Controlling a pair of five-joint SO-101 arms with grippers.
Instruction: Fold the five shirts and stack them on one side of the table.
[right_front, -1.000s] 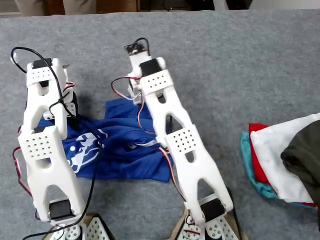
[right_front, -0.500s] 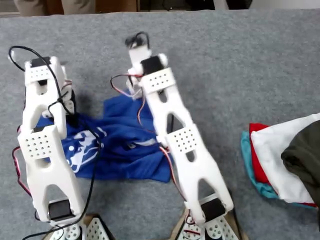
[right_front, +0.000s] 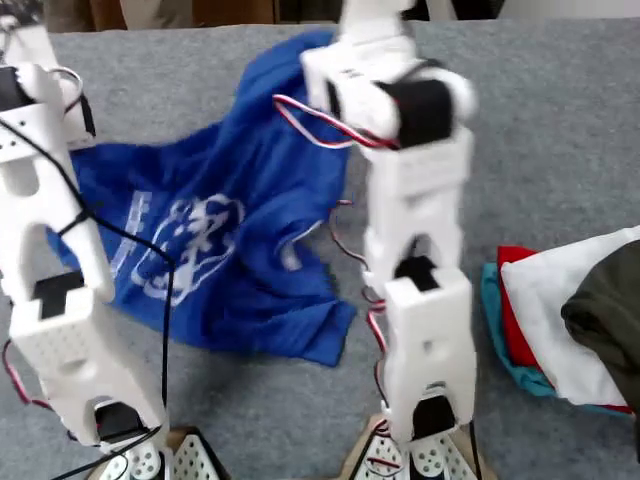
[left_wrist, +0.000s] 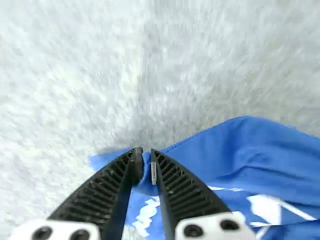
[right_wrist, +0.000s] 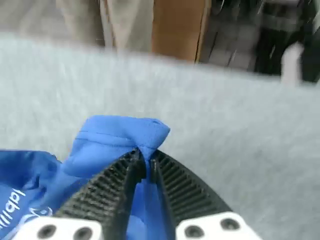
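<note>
One blue shirt (right_front: 230, 230), both jaws pinching it, four shirts (right_front: 555, 300) piled.

The blue shirt (right_front: 215, 235) passes behind the right arm (right_front: 420, 190) — its far corner is hidden there. The pile of shirts (right_front: 555, 320) is cut by the high view's right edge — the dark top shirt (right_front: 605, 310) mostly lost.

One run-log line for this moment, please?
left gripper: shut on blue shirt | right gripper: shut on blue shirt | pile of shirts: right side

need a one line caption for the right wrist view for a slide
Right gripper shut on a bunched edge of the blue shirt, held over the grey table.
</note>
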